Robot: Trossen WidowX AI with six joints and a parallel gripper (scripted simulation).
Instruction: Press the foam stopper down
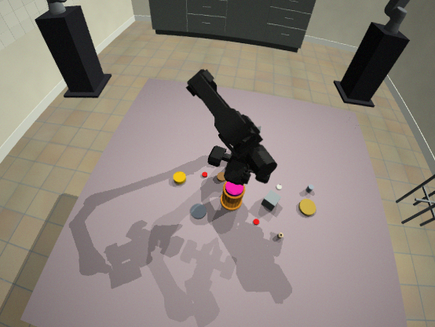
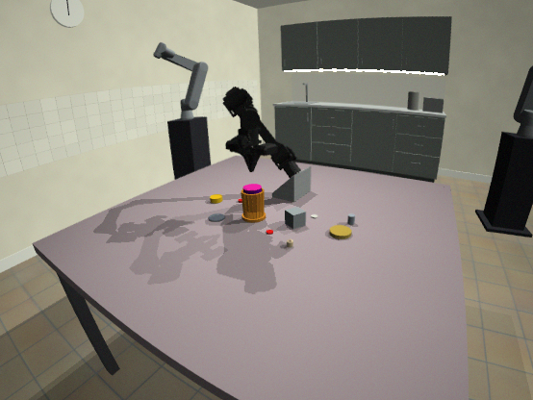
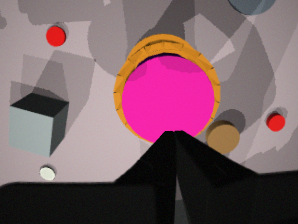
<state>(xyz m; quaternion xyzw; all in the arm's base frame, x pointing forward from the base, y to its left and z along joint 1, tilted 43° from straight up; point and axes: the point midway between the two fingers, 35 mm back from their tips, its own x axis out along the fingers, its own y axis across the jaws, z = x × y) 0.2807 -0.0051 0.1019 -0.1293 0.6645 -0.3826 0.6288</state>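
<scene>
The orange ribbed jar [image 1: 232,200] stands upright near the middle of the table; it also shows in the exterior view [image 2: 253,206]. The magenta foam stopper [image 1: 234,189] sits in its mouth. In the exterior view the stopper's top [image 2: 252,188] stands a little proud of the rim. My gripper [image 2: 250,169] is shut and empty, and hangs a short way above the stopper without touching it. In the wrist view the closed fingertips [image 3: 175,133] point at the near edge of the stopper [image 3: 167,97], inside the jar's orange rim [image 3: 167,46].
A grey cube [image 1: 271,200] stands right of the jar and a grey disc [image 1: 198,211] lies to its left. A brown disc [image 3: 224,137], two red buttons [image 1: 204,174] [image 1: 256,222] and two yellow discs [image 1: 179,177] [image 1: 307,207] lie around it. A grey wedge [image 2: 293,185] stands behind it.
</scene>
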